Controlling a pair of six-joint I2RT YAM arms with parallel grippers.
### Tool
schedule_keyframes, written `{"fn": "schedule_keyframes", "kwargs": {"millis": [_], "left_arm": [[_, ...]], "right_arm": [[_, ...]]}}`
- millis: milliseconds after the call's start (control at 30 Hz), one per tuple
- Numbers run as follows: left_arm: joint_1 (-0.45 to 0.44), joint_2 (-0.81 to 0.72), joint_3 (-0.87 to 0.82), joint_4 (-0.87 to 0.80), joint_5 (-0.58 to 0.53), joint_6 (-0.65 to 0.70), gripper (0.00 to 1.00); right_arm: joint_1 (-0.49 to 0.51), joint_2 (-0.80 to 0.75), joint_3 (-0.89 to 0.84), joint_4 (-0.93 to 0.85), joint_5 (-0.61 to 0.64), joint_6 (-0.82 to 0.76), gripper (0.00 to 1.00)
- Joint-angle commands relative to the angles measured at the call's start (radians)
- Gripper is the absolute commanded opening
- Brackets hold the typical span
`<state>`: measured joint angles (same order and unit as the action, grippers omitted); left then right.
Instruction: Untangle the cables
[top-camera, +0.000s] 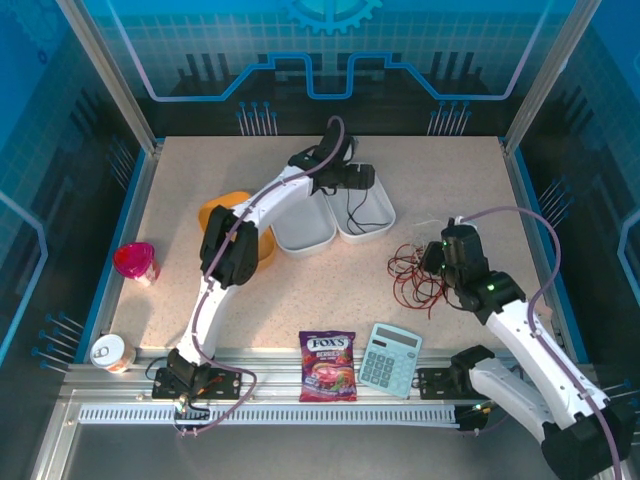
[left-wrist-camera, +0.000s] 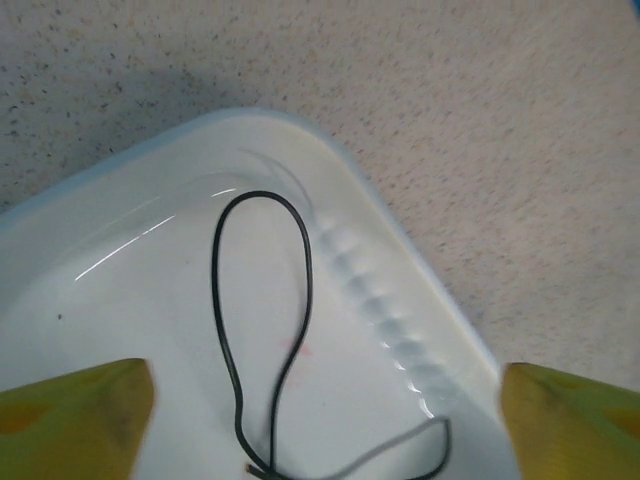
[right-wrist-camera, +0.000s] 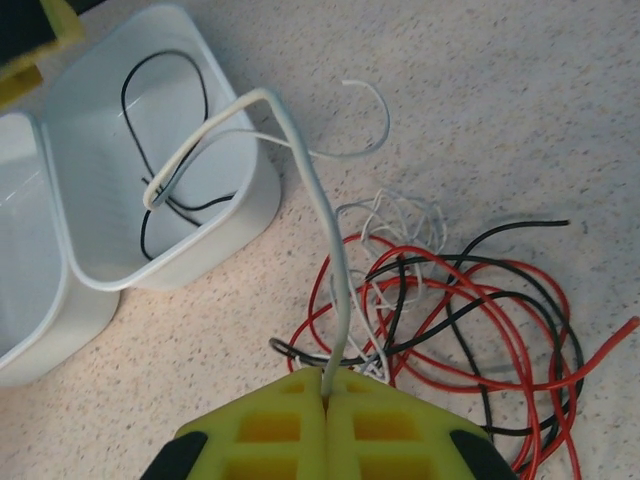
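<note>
Cables (top-camera: 415, 277): tangled red, black, white; candy bag (top-camera: 328, 366): "FOX'S"; right gripper (right-wrist-camera: 327, 385): clamps white cable (right-wrist-camera: 300, 170)

You have two white tubs (top-camera: 305, 235) (top-camera: 384, 215), one orange bowl (top-camera: 210, 213), one pink cup (top-camera: 135, 262), one small can (top-camera: 112, 352), one candy bag (top-camera: 328, 366) and one calculator (top-camera: 390, 358). One black cable (left-wrist-camera: 262, 330) sits in a tub. The heap of red, black and white cables (top-camera: 415, 275) is too tangled to count.
</note>
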<state>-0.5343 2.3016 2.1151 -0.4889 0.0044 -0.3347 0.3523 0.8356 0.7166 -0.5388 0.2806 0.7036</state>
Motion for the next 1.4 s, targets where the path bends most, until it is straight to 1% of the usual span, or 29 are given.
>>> {"fn": "schedule_keyframes", "kwargs": {"millis": [0, 100, 267, 433, 567, 600, 633, 667, 700, 767, 967, 1000, 1067, 1200, 1300, 1367], "left_arm": [[-0.005, -0.157, -0.055, 0.041, 0.041, -0.002, 0.99], [-0.005, -0.251, -0.15, 0.079, 0.027, -0.001, 0.99], [-0.005, -0.441, -0.402, 0.218, 0.002, -0.04, 0.99], [-0.005, -0.627, -0.648, 0.357, -0.001, -0.085, 0.99], [-0.007, -0.736, -0.785, 0.418, -0.004, -0.104, 0.99], [-0.006, -0.755, -0.808, 0.427, -0.004, -0.109, 0.99], [-0.007, -0.774, -0.83, 0.438, -0.003, -0.116, 0.99], [-0.008, -0.791, -0.853, 0.451, 0.001, -0.121, 0.99], [-0.011, -0.802, -0.873, 0.461, 0.003, -0.124, 0.99], [-0.022, -0.827, -0.914, 0.481, 0.002, -0.126, 0.99], [-0.047, -0.844, -1.009, 0.532, 0.005, -0.123, 0.99], [-0.048, -0.845, -1.018, 0.533, 0.008, -0.125, 0.99], [-0.05, -0.851, -1.045, 0.546, 0.026, -0.124, 0.99], [-0.061, -0.887, -1.131, 0.604, 0.052, -0.118, 0.99], [-0.072, -0.923, -1.181, 0.64, 0.051, -0.107, 0.99], [-0.072, -0.937, -1.197, 0.65, 0.056, -0.1, 0.99]], "right_arm": [[0.005, 0.044, 0.078, -0.09, -0.071, 0.011, 0.0], [0.041, 0.094, 0.127, -0.155, -0.086, 0.011, 0.0], [0.146, 0.193, 0.204, -0.243, -0.072, 0.013, 0.0], [0.217, 0.279, 0.21, -0.267, -0.1, 0.038, 0.0], [0.252, 0.342, 0.195, -0.256, -0.137, 0.052, 0.03], [0.255, 0.354, 0.19, -0.251, -0.143, 0.054, 0.05], [0.258, 0.365, 0.186, -0.244, -0.152, 0.053, 0.09], [0.26, 0.377, 0.182, -0.239, -0.157, 0.053, 0.15], [0.261, 0.386, 0.182, -0.237, -0.16, 0.052, 0.19], [0.261, 0.402, 0.185, -0.234, -0.161, 0.042, 0.25], [0.26, 0.414, 0.226, -0.221, -0.164, 0.007, 0.48], [0.26, 0.414, 0.234, -0.219, -0.166, 0.001, 0.5], [0.255, 0.409, 0.26, -0.225, -0.161, -0.013, 0.51], [0.228, 0.363, 0.292, -0.235, -0.134, -0.024, 0.5], [0.177, 0.305, 0.296, -0.217, -0.136, -0.041, 0.49], [0.124, 0.272, 0.286, -0.193, -0.148, -0.044, 0.46]]}}
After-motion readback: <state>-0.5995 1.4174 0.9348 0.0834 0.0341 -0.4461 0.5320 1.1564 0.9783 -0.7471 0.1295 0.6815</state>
